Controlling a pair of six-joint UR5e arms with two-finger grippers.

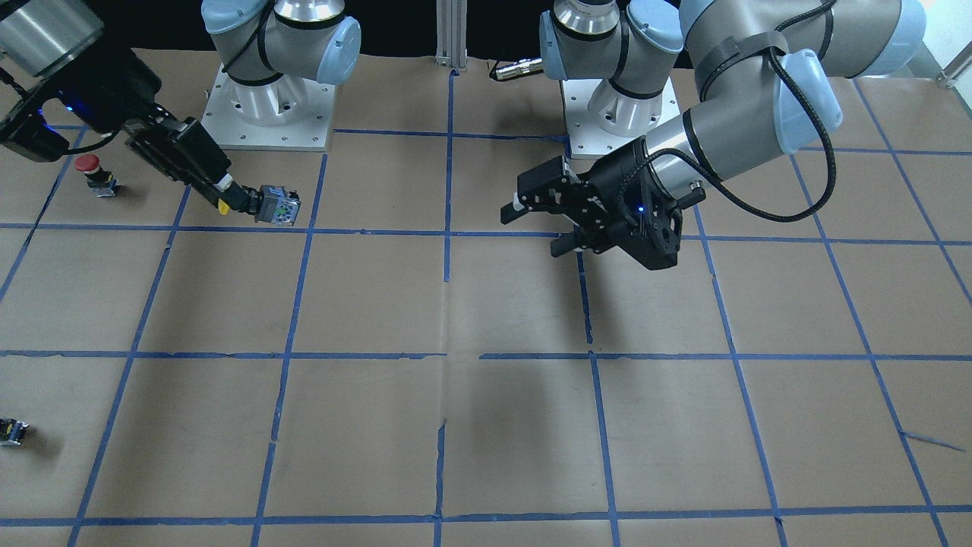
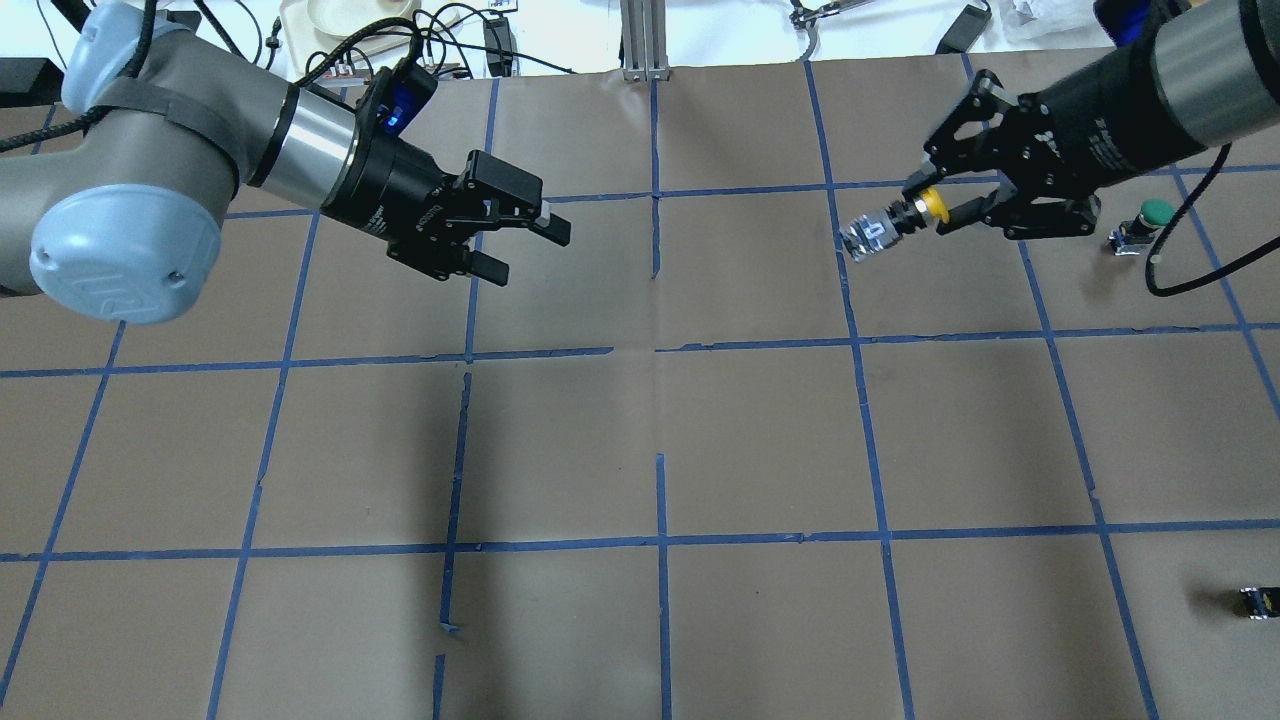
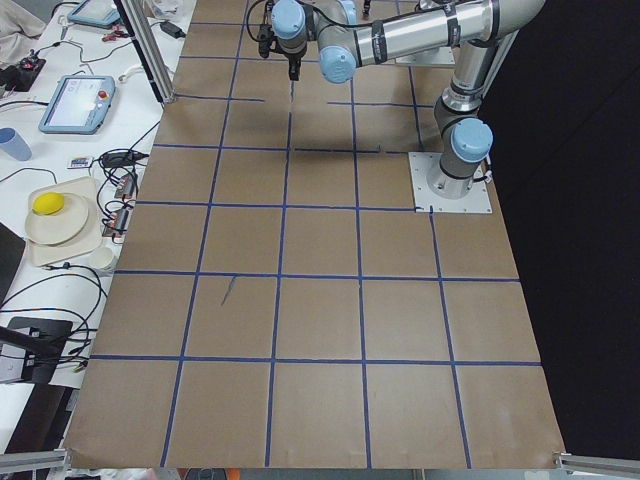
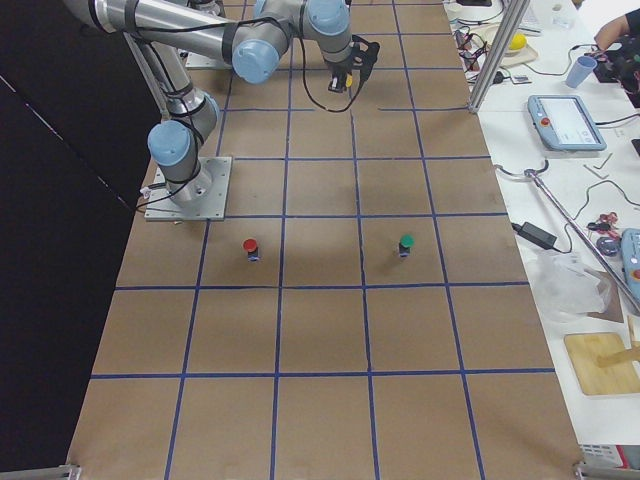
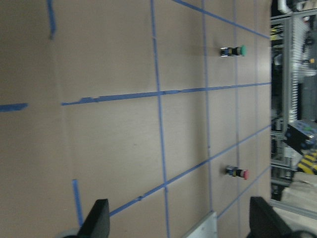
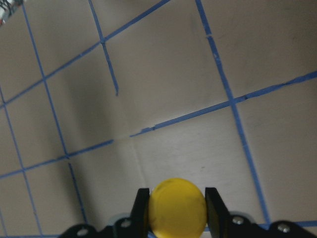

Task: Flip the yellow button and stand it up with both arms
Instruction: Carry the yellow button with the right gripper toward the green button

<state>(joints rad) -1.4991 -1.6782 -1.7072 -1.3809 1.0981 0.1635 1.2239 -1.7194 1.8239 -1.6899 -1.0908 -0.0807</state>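
Your right gripper (image 2: 928, 205) is clamped on the cap of the yellow button (image 2: 885, 225), holding it sideways above the bench (image 2: 760, 440). Your left gripper (image 2: 528, 252) faces it across a gap, fingers apart.

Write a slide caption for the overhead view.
Right black two-finger gripper holds the yellow-capped push-button, base pointing toward the open left gripper.

Two high cameras face each other across the bench (image 1: 486, 425), sharing its middle; two look along it from its ends; wrist cameras peer closely past left claw (image 5: 181, 220) and right claw (image 6: 177, 208).
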